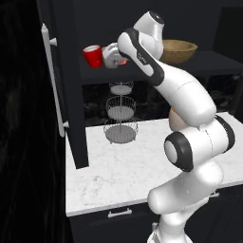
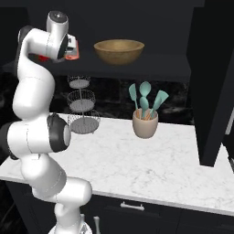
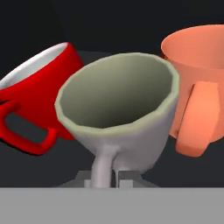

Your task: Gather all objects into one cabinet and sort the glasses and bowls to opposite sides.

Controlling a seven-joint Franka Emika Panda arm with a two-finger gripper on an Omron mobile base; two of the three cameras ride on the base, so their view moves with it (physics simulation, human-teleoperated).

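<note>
Grey-beige and matte, the grey cup point(image 3: 118, 113) sits closest to the hand camera, a faceted flaring shape with a thick pale rim and a looped handle pointing down toward the gripper point(image 3: 109, 179). The fingertips stand close on either side of that handle, apparently pinching it, though the contact itself is too small to be sure of. Just beside it on one side is the red cup point(image 3: 43, 96), glossy with a white inside and a chunky loop handle; on the other side is the salmon cup point(image 3: 197, 87), smooth and cylindrical with a broad strap handle. The red and grey cups look tilted here, the salmon cup about upright.

From the left base view, the red cup point(image 1: 93, 56) is on the dark shelf point(image 1: 213, 61) of the cabinet point(image 1: 66, 85), by the hand point(image 1: 113, 56). The wooden bowl point(image 1: 178, 50), wide, shallow and lighter at the rim, rests well apart at the shelf's other end. Below, on the white marbled counter point(image 1: 142, 166), are a three-tier wire rack point(image 1: 120, 111) and, in the right base view, a beige pot point(image 2: 145, 122) of teal utensils.
</note>
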